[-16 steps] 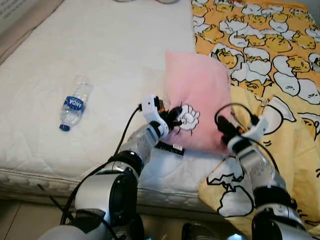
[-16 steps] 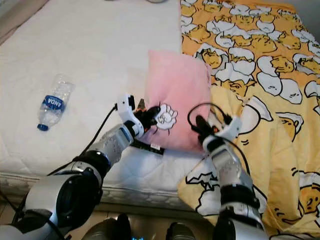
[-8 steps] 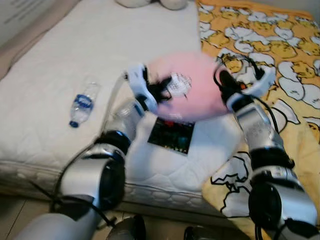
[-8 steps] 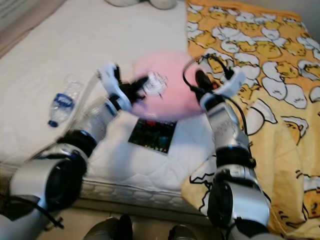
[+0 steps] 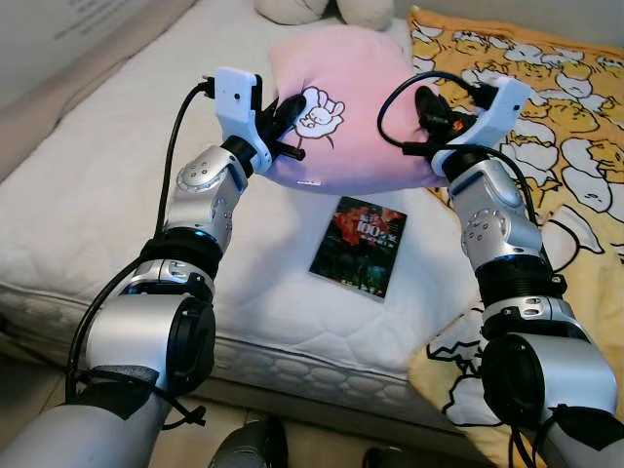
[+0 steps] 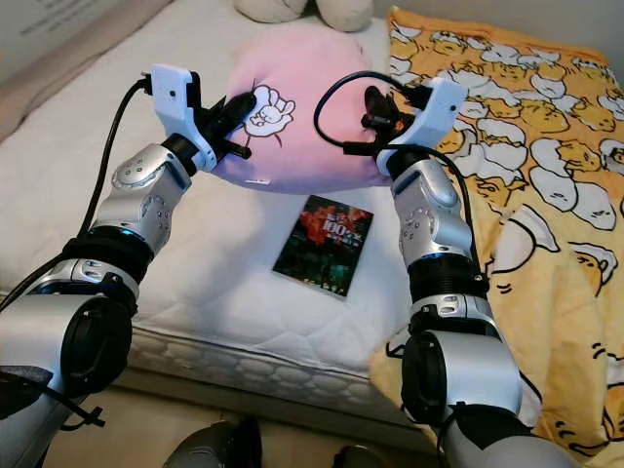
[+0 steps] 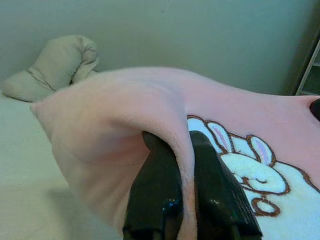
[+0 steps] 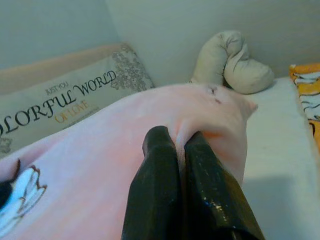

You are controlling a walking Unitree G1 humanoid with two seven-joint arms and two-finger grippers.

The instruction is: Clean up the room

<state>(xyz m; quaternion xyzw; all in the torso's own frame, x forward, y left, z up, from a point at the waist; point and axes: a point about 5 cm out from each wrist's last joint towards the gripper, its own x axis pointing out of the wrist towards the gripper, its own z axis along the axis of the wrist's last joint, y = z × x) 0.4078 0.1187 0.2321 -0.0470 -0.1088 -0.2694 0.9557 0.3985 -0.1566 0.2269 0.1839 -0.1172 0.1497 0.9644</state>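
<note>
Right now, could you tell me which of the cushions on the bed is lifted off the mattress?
The pink rabbit-print pillow: both grippers, left and right, pinch it aloft, while the beige cushion lies at the bed's head.

"JUST YOU", "…LORFUL WORLD" on headboard cushion (image 8: 75,95)

Head views evenly and softly lit, sharp, no glare, wrist views dimmer, greenish, backgrounds slightly blurred
</note>
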